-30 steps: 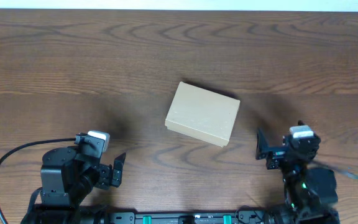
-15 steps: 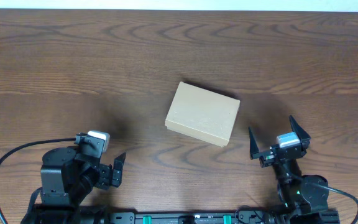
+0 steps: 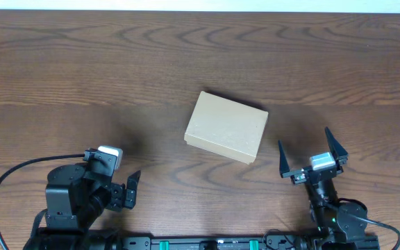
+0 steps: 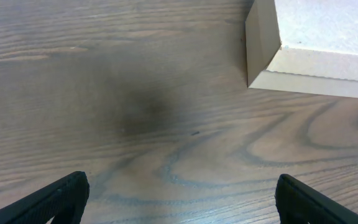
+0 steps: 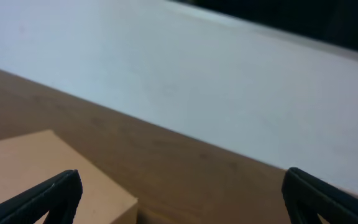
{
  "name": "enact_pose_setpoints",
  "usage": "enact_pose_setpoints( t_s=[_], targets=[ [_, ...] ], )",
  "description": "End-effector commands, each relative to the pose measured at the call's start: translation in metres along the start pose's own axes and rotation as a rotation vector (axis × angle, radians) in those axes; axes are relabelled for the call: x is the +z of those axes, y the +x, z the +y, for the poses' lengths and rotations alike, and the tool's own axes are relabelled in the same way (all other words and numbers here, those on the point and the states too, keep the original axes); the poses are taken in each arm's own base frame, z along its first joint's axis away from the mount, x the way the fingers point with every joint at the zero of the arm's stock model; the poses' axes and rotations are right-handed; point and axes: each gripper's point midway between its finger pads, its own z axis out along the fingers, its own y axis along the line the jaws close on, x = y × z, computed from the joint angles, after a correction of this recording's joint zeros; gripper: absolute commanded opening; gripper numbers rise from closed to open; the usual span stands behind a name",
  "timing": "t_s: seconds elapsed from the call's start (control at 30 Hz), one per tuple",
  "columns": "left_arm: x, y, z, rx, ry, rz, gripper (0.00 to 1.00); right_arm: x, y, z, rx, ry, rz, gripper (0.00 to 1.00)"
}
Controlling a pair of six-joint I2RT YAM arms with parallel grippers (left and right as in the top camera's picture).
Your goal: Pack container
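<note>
Brown wood-grain table [image 3: 82, 69] runs under everything, and nearest to me, along its front edge, sit my two arms. My left gripper [image 4: 180, 198] hangs well above bare wood on the left, jaws spread as wide as they go and holding nothing. A black cable [image 3: 5, 182] loops out beside its base. My right gripper [image 3: 305, 147] is on the other side, likewise spread and empty, and tipped upward, so its camera looks mostly across the table at a pale wall [image 5: 166, 74]. I judge both stand released like this so that either can straddle a box edge without first having to open. Further out, about mid-table and between the arms, lies the container [image 3: 226, 127], a plain tan cardboard box turned slightly askew. It touches neither gripper, though it sits nearer my right one, and one corner of it shows in each wrist view. Its top looks flat and shut. That central spot puts it, I think, within reach of both arms. Nothing to pack is in view, so I cannot tell whether filling is done. Beyond it, the wood runs on to the far edge.
</note>
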Motion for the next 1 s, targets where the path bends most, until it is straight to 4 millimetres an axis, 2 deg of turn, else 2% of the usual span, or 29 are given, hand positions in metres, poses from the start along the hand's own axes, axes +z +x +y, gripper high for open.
enact_pose_setpoints(
  t_s=[0.0, 0.17, 0.37, 0.47, 0.6, 0.97],
  targets=[
    [0.002, 0.003, -0.002, 0.01, 0.013, 0.009, 0.95, 0.002, 0.01, -0.003, -0.021, 0.028, -0.013, 0.99],
    [0.002, 0.003, -0.002, 0.01, 0.013, 0.009, 0.95, 0.004, 0.016, -0.002, -0.019, 0.035, -0.031, 0.99],
    [0.002, 0.003, -0.002, 0.01, 0.013, 0.009, 0.95, 0.003, 0.024, -0.013, -0.014, 0.098, 0.006, 0.99],
    [0.002, 0.003, -0.002, 0.01, 0.013, 0.009, 0.95, 0.002, 0.042, -0.015, 0.038, 0.122, 0.079, 0.99],
    [0.002, 0.003, -0.002, 0.01, 0.013, 0.009, 0.95, -0.002, 0.072, -0.008, 0.097, 0.101, 0.203, 0.99],
    [0.002, 0.003, -0.002, 0.01, 0.013, 0.009, 0.95, -0.003, 0.072, -0.021, 0.085, 0.173, 0.206, 0.99]
  ],
)
